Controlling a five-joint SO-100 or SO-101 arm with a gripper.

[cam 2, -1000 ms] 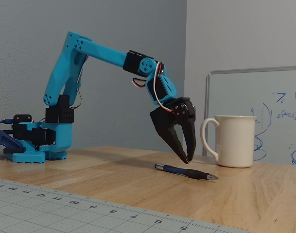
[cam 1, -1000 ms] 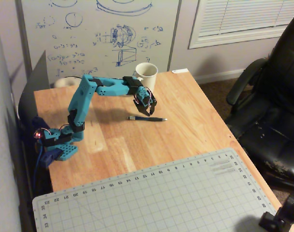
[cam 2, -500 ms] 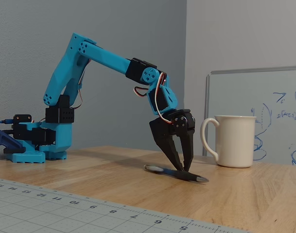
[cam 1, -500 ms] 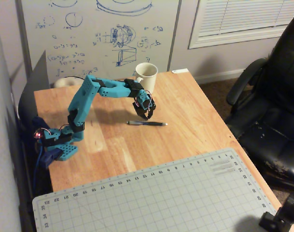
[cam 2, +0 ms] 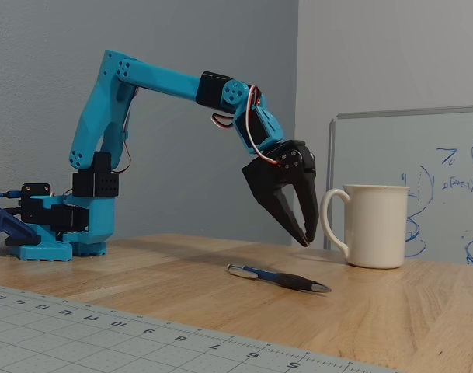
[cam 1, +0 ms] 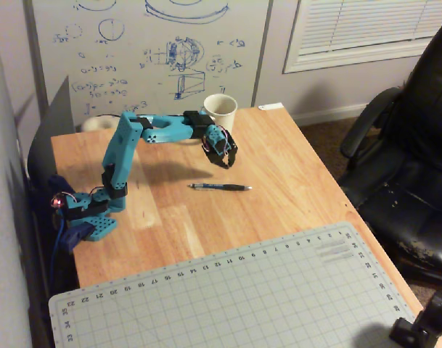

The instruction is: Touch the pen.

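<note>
The pen [cam 1: 221, 187] is thin and dark with silvery ends. It lies flat on the wooden table [cam 1: 293, 196], and in the fixed view [cam 2: 279, 278] it lies in front of the cream mug [cam 2: 373, 225]. My gripper [cam 1: 224, 162] has black fingers on a blue arm and points down. It hangs above the table, just behind the pen and near the mug [cam 1: 221, 110], clear of both. In the fixed view the gripper [cam 2: 307, 238] is empty and its fingertips meet, well above the pen.
The arm's blue base [cam 1: 90, 217] stands at the table's left edge. A grey cutting mat [cam 1: 228, 297] covers the near part of the table. A whiteboard [cam 1: 148, 51] stands behind, and a black office chair [cam 1: 409, 145] is to the right.
</note>
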